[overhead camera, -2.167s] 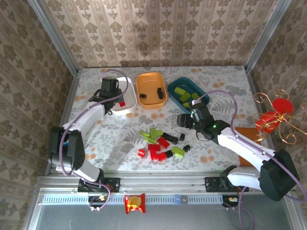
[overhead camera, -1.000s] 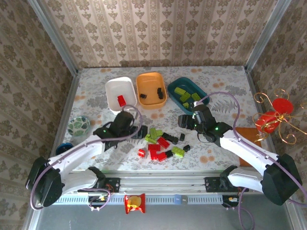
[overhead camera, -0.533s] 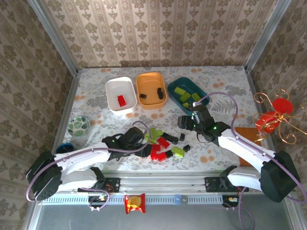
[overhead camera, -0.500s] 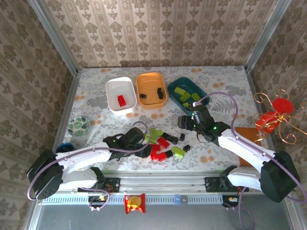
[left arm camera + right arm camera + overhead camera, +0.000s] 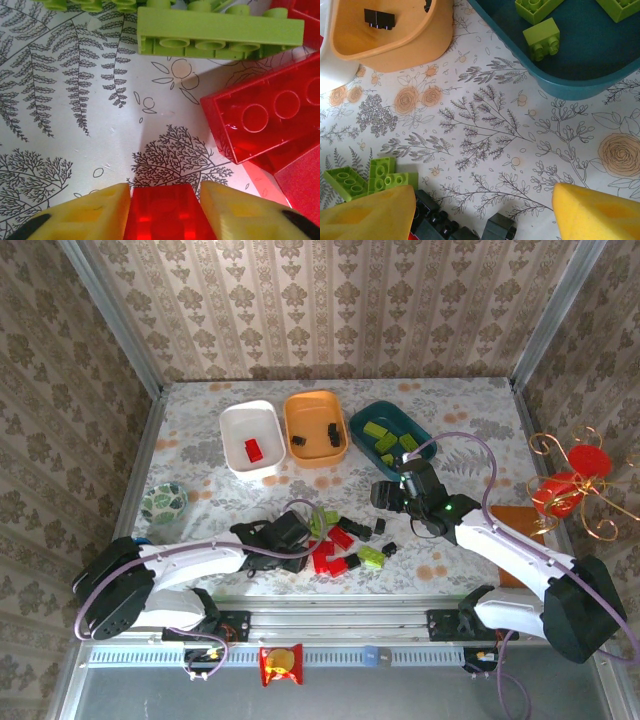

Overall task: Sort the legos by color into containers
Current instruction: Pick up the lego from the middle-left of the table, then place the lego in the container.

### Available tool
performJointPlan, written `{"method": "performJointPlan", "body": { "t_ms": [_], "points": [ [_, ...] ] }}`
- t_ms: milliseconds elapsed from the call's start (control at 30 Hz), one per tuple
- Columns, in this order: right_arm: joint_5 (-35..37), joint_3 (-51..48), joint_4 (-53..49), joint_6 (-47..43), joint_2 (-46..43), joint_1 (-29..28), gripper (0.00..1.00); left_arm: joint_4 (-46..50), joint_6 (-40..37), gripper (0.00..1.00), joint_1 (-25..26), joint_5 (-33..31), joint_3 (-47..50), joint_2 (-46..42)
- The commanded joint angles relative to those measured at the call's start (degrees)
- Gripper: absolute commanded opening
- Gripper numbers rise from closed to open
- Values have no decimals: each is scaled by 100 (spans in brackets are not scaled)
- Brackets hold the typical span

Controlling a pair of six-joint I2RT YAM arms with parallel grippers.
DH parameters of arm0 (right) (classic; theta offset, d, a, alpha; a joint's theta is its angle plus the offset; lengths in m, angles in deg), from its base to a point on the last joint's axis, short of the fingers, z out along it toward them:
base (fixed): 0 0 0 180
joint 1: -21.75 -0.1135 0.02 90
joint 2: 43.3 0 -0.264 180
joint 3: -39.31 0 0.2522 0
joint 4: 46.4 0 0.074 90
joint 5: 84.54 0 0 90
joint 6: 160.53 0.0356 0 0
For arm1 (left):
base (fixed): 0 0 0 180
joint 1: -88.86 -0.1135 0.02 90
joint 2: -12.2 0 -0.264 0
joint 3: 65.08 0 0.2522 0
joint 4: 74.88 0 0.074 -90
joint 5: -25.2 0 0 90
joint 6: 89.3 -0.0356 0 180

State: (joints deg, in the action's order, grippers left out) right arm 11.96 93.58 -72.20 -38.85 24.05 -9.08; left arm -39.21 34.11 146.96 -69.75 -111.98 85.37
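Note:
My left gripper [image 5: 298,543] is down at the left edge of the lego pile [image 5: 340,538]. Its yellow fingers [image 5: 85,212] are shut on a small red lego [image 5: 161,212] resting on the tablecloth. Just ahead of it lie a long lime green lego [image 5: 220,34] and larger red legos [image 5: 270,115]. My right gripper [image 5: 386,494] hangs open over bare tablecloth between the pile and the teal tray. The white tray [image 5: 240,425] holds one red lego [image 5: 254,450]. Black legos [image 5: 379,18] lie in the orange tray [image 5: 312,405], and lime legos [image 5: 542,39] in the teal tray [image 5: 428,445].
A small green patterned bowl [image 5: 163,503] and a dark blue mug [image 5: 133,545] stand at the left edge by my left arm. A red and gold wire ornament [image 5: 572,485] and a brown mat [image 5: 515,523] are at the right. Metal rails frame the table.
My left arm swung back from the white tray to the pile, lowered, and closed on the small red lego. My right arm has hardly moved.

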Motion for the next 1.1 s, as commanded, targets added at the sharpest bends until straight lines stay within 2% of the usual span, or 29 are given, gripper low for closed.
{"method": "performJointPlan", "body": {
  "t_ms": [0, 133, 200, 333, 467, 633, 767, 800, 900, 1067],
  "points": [
    [210, -67, -90, 4, -135, -28, 74, 93, -27, 34, 42, -72, -153, -33],
    [194, -78, -46, 22, -100, -28, 74, 316, -72, 31, -8, -253, -313, -260],
    [187, -70, -31, 22, -82, -28, 74, 353, -162, 31, -222, -288, -430, -518],
    [176, -35, -17, 14, -60, -20, 74, 151, -486, 31, -1102, -45, -733, -895],
    [176, -52, 30, 31, -24, -20, 74, -208, -749, 30, -1826, -248, -1389, -759],
    [140, -1, 27, 23, 97, -20, 74, -784, -921, 29, -2743, -464, -2123, 84],
    [157, 27, 13, -4, 131, -12, 74, -962, -1028, 27, -3156, -731, -2757, 961],
    [149, 19, 13, 4, 121, -9, 74, -1004, -1053, 27, -3408, -769, -2890, 1157],
    [115, 7, 37, 30, 117, -11, 74, -1040, -1124, 27, -3679, -739, -3338, 1775],
    [77, -3, 51, 70, 126, -11, 74, -1048, -1246, 26, -3832, -633, -4011, 2566]
  ]
}}
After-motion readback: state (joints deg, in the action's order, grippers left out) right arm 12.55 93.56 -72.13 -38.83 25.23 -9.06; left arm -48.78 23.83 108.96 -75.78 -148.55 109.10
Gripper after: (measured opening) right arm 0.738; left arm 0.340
